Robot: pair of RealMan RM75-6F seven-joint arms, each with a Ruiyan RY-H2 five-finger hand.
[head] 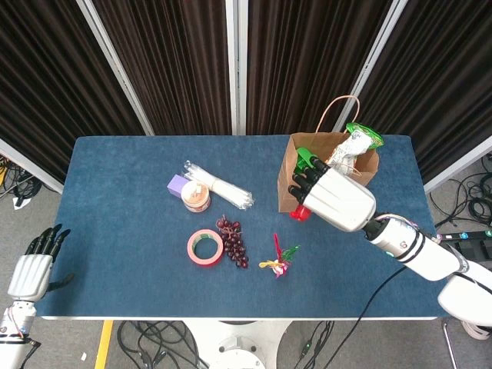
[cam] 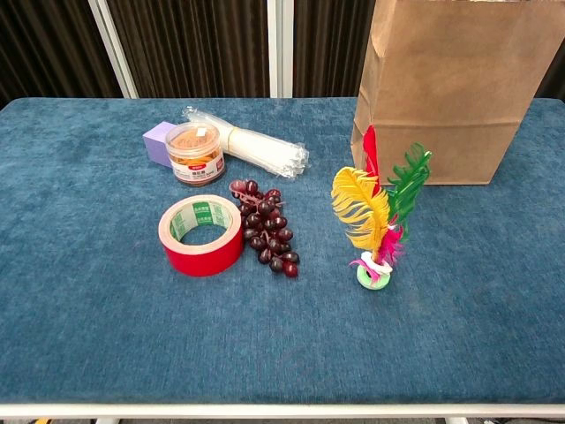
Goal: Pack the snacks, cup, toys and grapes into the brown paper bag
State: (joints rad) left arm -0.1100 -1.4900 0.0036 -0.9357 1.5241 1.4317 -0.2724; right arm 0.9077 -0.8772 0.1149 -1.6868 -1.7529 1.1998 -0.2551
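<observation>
A: What can't you make out?

B: The right hand [head: 332,196] shows only in the head view, raised in front of the paper bag [head: 319,192] and covering much of its front wall and part of its mouth. The chest view shows neither hand, and cuts off the bag's top. The left hand [head: 34,264] sits off the table's [head: 115,254] near-left corner, dark fingers [head: 46,241] straight and a little apart, holding nothing.

A: Is the right hand holding something?

B: Yes. A small red toy [head: 299,213] pokes out under its curled dark fingers [head: 304,184], which hold it. It hangs over the bag's left front edge, above the table. Its exact shape is too small to tell.

A: What's in the bag?

B: A green thing [head: 307,157] at the left and a crinkled snack packet [head: 355,146] with a green top sticking out at the right. Deeper contents are hidden.

A: And outside it?

B: A feather toy [cam: 378,221] stands upright near the bag. The grapes [cam: 267,228] lie touching a red tape roll [cam: 202,234]. Further back, a snack jar [cam: 195,152] stands between a purple box [cam: 159,141] and a clear packet of white sticks [cam: 256,148].
</observation>
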